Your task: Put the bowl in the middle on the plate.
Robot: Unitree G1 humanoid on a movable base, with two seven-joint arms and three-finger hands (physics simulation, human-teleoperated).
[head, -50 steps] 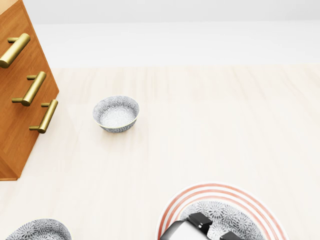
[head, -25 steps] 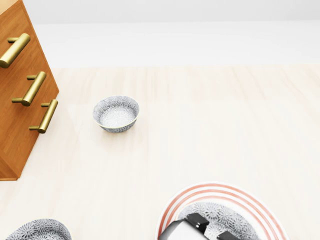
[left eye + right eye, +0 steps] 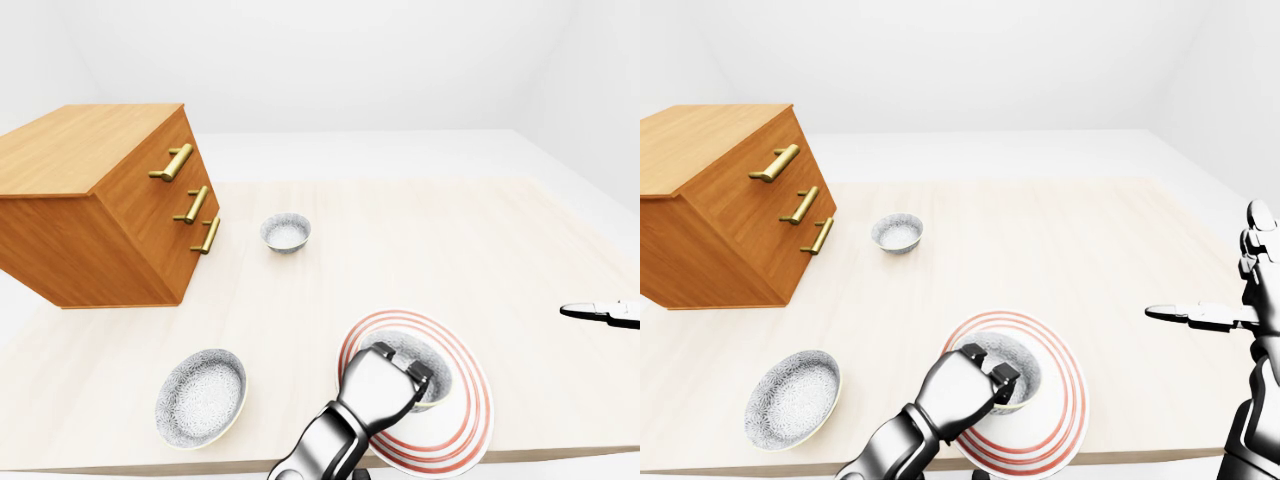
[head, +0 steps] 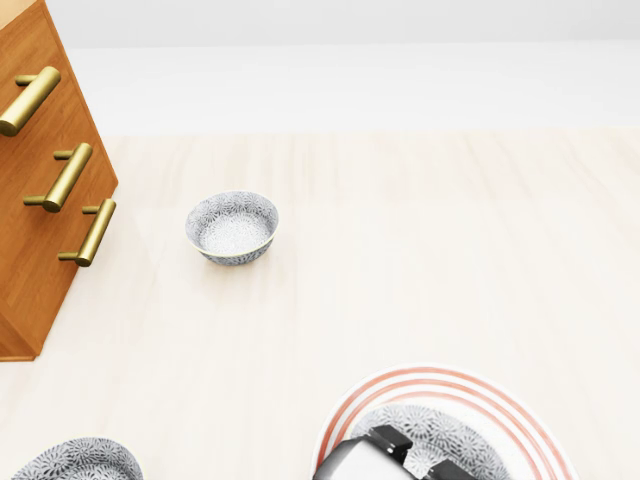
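In the head view the left hand (image 3: 965,385) has slid a little toward the bottom-left edge since a second ago, while the bowl (image 3: 1022,360) has stayed on the plate (image 3: 1062,410).

The pale wooden table (image 3: 420,240) fills most of each view. A wooden drawer chest (image 3: 90,200) with three brass handles stands on its left part. The red-ringed plate lies near the table's bottom edge in the eye views, right of centre. A wide bowl (image 3: 792,398) with a speckled pattern sits well to the plate's left, near the same edge. The bowl rests inside the plate's rings, upright. A small bowl (image 3: 897,232) sits higher up, just right of the chest.

The left hand is at the bowl's lower-left side, its dark fingertips (image 3: 1003,372) apart over the bowl's inside. The right hand (image 3: 1255,300) hovers at the right edge of the right-eye view, well apart from the plate, fingers spread with one stretched leftward.
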